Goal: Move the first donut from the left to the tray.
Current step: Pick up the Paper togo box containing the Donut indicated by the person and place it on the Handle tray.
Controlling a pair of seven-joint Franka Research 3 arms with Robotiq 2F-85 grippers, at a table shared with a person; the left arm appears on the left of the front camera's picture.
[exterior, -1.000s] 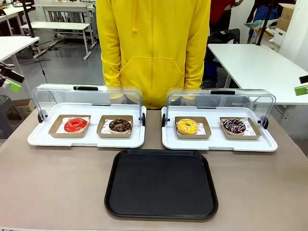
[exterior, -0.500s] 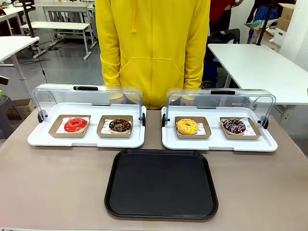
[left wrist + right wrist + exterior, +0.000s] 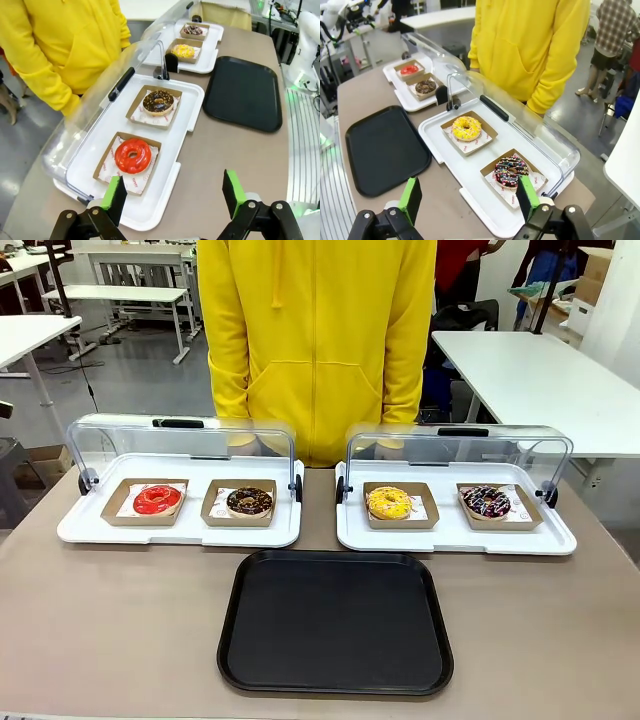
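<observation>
1. Left gripper point(image 3: 175, 192): jaws spread wide, nothing between the green pads point(image 3: 114, 192); it hangs over the bare table edge just beside the white tray point(image 3: 145, 207).
2. Red donut point(image 3: 133, 155): you will find it at 11 o'clock from that gripper, seated in its small cardboard tray point(image 3: 106, 156) on white paper, untouched. In the front view it is the leftmost donut point(image 3: 157, 500).
3. Chocolate donut point(image 3: 158, 102): next compartment along, at 12 o'clock beyond the red one, in its own cardboard tray.
4. Black tray point(image 3: 243, 92): at 1 o'clock from the left gripper, flat on the table, nothing on it (from it, in the front view, the red donut sits at 10 o'clock) point(image 3: 335, 625).
5. Right gripper point(image 3: 470, 196): jaws likewise wide apart and holding nothing, above the near rim of the second white tray point(image 3: 470, 192); yellow donut point(image 3: 466, 128) at 12 o'clock, sprinkled dark donut point(image 3: 511, 171) at 1 o'clock.
6. Person in a yellow hoodie point(image 3: 320, 340): stands at the far side, behind both raised clear lids point(image 3: 180, 445).
</observation>
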